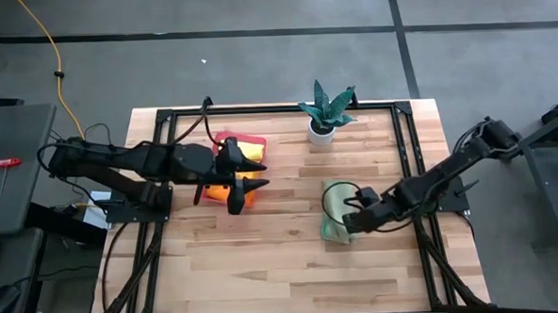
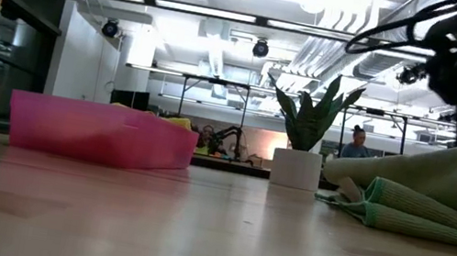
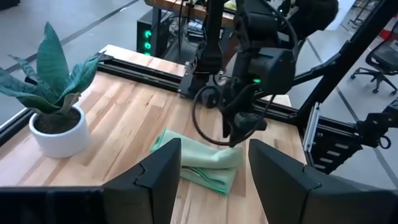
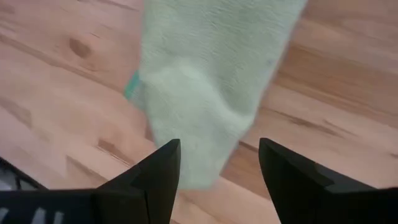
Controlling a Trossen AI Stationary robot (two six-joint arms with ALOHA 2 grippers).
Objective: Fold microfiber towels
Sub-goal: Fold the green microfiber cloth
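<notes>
While your right gripper [image 1: 351, 218] hangs over the folded pale green towel [image 1: 335, 213] right of table centre, its jaws stand apart, seemingly gripping nothing. Your left gripper [image 1: 252, 177], jaws also apart, hovers above the pink tray [image 1: 247, 141] holding yellow and orange towels [image 1: 244, 194].

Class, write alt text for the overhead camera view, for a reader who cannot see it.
On a wooden table, the right gripper hovers open over a folded pale green towel. The left gripper hangs open above a pink tray holding yellow and orange cloths. A potted plant stands near the far edge.
</notes>
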